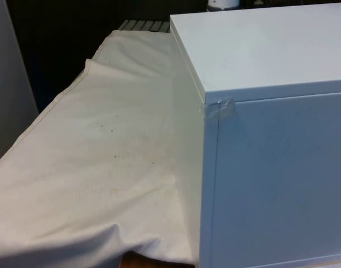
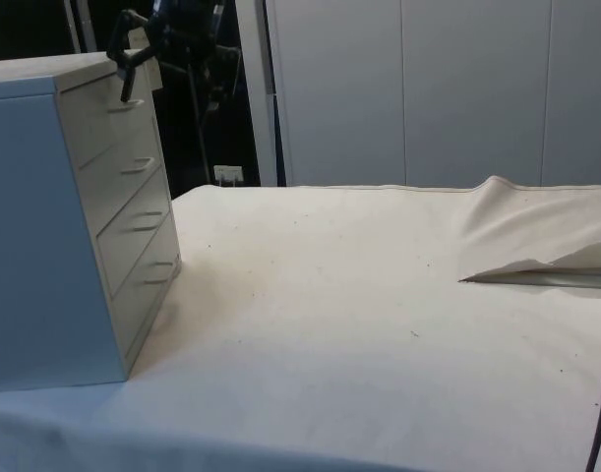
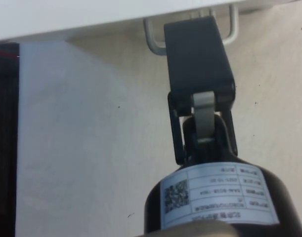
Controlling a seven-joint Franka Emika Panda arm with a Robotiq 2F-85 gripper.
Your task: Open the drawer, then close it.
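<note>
My gripper (image 2: 129,84) sits at the top drawer (image 2: 111,116) of the chest of drawers (image 2: 79,206), up by the chest's top edge. In the wrist view its black finger (image 3: 197,54) lies over the top handle (image 3: 153,39), which pokes out on either side of it. The fingers are open and have not pinched the bar; whether they rest against it, I cannot tell.

The top drawer looks flush with the rest of the front, so I judge the opening pull is not yet made. To do it well I would first make sure the finger is hooked behind the bar, not on its face. Then I would draw straight out along the drawer's run, slowly and without lifting. The chest is light-looking and stands loose on the white cloth (image 2: 379,295), so a jerk could drag it instead.

Count, working away from the side camera: four drawers in one chest, each with one small metal handle, so four handles. They are the bottom handle (image 2: 161,263), the one above it (image 2: 149,213), the next (image 2: 138,166), and the top one under my gripper. One piece of clear tape (image 1: 219,108) sits on the chest's corner in the front view.
</note>
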